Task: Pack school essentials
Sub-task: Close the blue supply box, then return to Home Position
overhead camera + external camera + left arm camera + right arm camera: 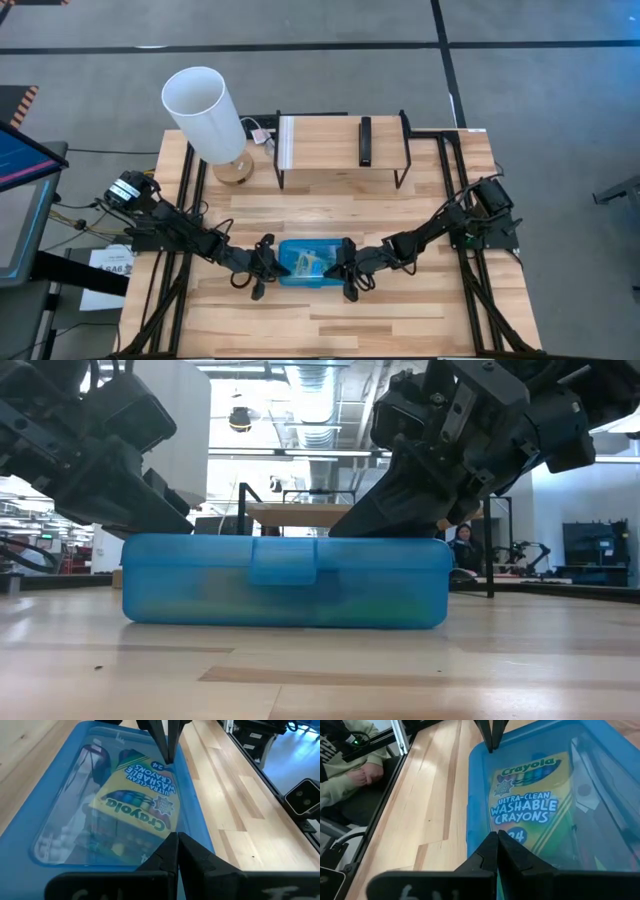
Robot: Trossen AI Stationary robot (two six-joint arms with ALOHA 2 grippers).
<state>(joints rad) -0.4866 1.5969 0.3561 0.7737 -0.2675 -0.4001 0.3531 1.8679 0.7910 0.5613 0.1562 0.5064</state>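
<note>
Near the front middle of the wooden bench (330, 330) lies the blue translucent plastic case (312, 264), lid down and its front latch flap flat against the front wall. Through the lid the green-yellow crayon box (530, 800) shows, lying flat inside the case and filling much of its middle; beside it, still inside the case, are red-handled scissors (97, 757) and other small stationery too blurred by the plastic to name. At the case's left end sits the left end effector (266, 264), its two dark fingers (165, 857) pressed together with nothing between them, tips down at the lid's edge. At the case's right end sits the right end effector (348, 268), fingers likewise closed tip to tip on nothing, resting at that edge of the lid. Behind the case, toward the far side of the bench, a black wire shelf (340, 150) carries a black bar-shaped object (366, 140), and a white lamp (205, 115) stands left of the shelf.
</note>
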